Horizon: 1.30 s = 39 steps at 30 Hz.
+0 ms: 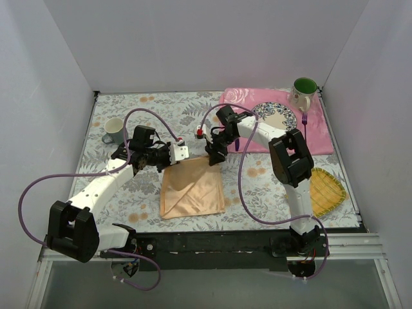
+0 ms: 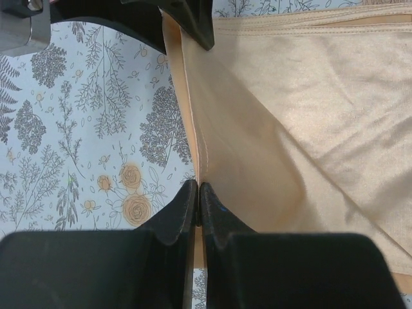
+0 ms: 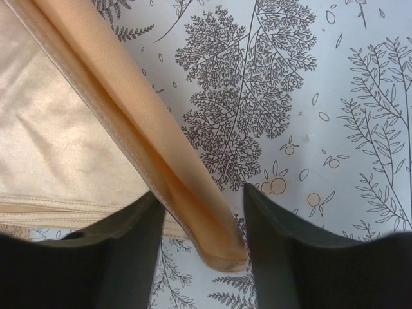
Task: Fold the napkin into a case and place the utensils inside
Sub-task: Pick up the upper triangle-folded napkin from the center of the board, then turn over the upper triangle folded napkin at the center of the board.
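Worked fold 1: clamped napkin [image 2: 290, 96] edge in left gripper [image 2: 198, 193], straddled corner with right gripper [image 3: 201, 193] agape; needed closing next.

The left arm [image 1: 103, 183] reaches low toward two o'clock, the left gripper [image 2: 198, 193] pinched tight on the napkin [image 2: 309, 96] edge, while the right arm [image 1: 286, 158] rises toward twelve, bends toward ten, and the right gripper [image 3: 203, 212] stands parted around a napkin corner.
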Motion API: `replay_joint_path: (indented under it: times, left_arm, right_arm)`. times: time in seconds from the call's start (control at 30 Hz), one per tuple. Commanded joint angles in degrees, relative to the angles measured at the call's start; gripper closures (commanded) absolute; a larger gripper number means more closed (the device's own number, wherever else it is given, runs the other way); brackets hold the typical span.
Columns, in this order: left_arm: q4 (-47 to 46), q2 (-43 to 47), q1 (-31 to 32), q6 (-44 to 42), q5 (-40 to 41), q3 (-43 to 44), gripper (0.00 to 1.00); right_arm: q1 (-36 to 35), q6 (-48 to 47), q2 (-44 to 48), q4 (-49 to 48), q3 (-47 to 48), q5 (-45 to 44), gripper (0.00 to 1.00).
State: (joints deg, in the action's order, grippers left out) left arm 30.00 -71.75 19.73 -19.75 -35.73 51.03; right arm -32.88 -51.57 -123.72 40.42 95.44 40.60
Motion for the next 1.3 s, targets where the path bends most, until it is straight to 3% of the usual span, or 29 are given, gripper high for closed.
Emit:
replay_joint_path:
  times: [0.0,0.03,0.07,0.1,0.13,0.2,0.33,0.43,0.67,0.8,0.9,0.93,1.03,1.17,1.27]
  left_arm:
    - [-0.1,1.3,0.2,-1.6,-1.7,-0.5,1.00]
    - [-0.2,1.2,0.2,-1.3,-1.5,-0.5,1.00]
    - [-0.3,1.1,0.1,-1.0,-0.9,-0.7,1.00]
    - [-0.8,1.0,0.1,-0.5,-0.4,-0.8,1.00]
    - [-1.4,0.7,0.1,0.6,0.2,-0.8,1.00]
    - [-2.6,0.2,-1.4,3.5,0.7,0.2,1.00]
    - [-5.4,-2.3,-5.0,7.1,2.2,3.8,1.00]
    - [-9.2,-3.6,-8.4,7.2,2.1,7.7,1.00]
    - [-19.8,-9.0,-14.4,2.7,2.2,15.8,1.00]
    - [-26.4,-7.8,-15.1,-1.2,2.1,11.7,1.00]
    - [-27.8,-6.0,-15.4,-3.9,1.1,6.0,1.00]
    - [-27.8,-4.4,-15.4,-4.7,0.7,3.9,1.00]
    - [-27.0,1.1,-15.3,-7.4,-2.4,-4.6,1.00]
    - [-18.3,9.4,-14.8,-9.4,-5.7,-12.8,1.00]
    - [-12.9,15.6,-14.5,-11.7,-6.5,-18.5,1.00]
  right_arm:
    - [-0.4,-2.3,0.3,3.1,2.6,2.7,0.51]
    - [-0.4,-2.7,0.6,3.6,2.5,3.0,0.60]
    - [-0.6,-3.5,0.8,4.0,2.5,3.0,0.80]
    - [-0.6,-3.6,0.9,4.8,2.3,2.8,0.92]
    - [-0.7,-3.4,1.7,4.8,2.0,2.1,0.99]
    - [-0.7,-2.2,2.7,3.9,1.2,0.9,0.99]
    - [-0.5,5.1,6.8,-7.2,-0.2,-5.9,0.99]
    - [-0.5,10.4,8.4,-13.9,2.4,-11.6,0.99]
    - [-0.6,13.3,7.6,-27.0,12.8,-23.4,0.99]
    - [-1.4,11.0,11.6,-44.1,4.5,-28.6,0.99]
    - [-2.8,7.5,14.5,-50.7,-5.2,-31.7,0.99]
    - [-3.1,6.2,15.5,-56.9,-13.0,-33.0,0.99]
    - [-5.3,0.5,19.3,-66.3,-24.0,-35.1,0.99]
    - [-8.9,-2.7,24.0,-71.0,-39.1,-36.3,0.99]
    - [-10.9,-3.4,27.1,-71.4,-43.7,-36.6,0.99]
